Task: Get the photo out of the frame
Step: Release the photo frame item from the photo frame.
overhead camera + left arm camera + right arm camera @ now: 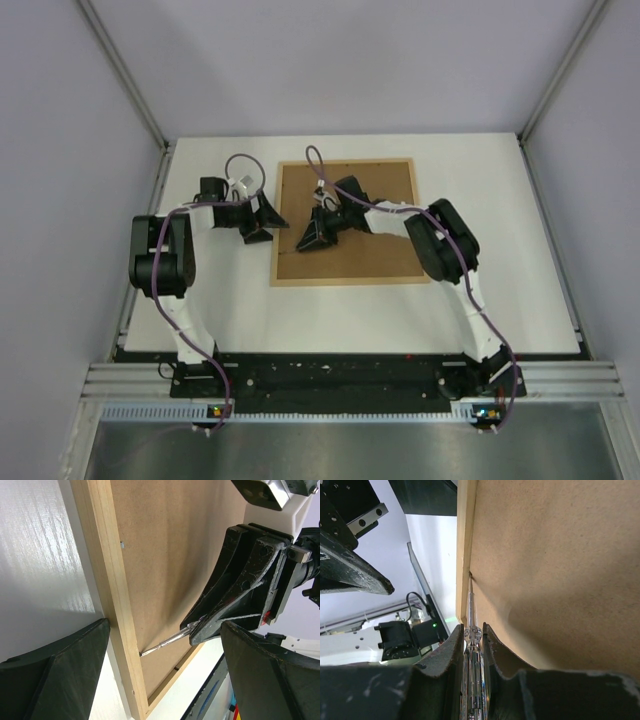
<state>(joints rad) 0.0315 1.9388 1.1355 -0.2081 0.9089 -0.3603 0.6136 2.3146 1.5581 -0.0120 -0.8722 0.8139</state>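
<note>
The frame (345, 283) lies face down on the table, its plain brown backing board (370, 200) facing up. The photo is hidden beneath that board. My right gripper (312, 237) is shut on a slim metal screwdriver (471, 610), whose tip sits in the seam between the board (560, 555) and the frame's left wooden rail (463, 540). In the left wrist view the same screwdriver (167, 641) reaches the rail (112, 580) from the right gripper (200, 625). My left gripper (165, 625) is open and straddles that left rail, holding nothing.
The white table (500, 300) surrounds the frame, with grey walls at the back and both sides. A black bar and aluminium rail (350, 380) run along the near edge by the arm bases. Both arms' cables (240, 165) loop above the wrists.
</note>
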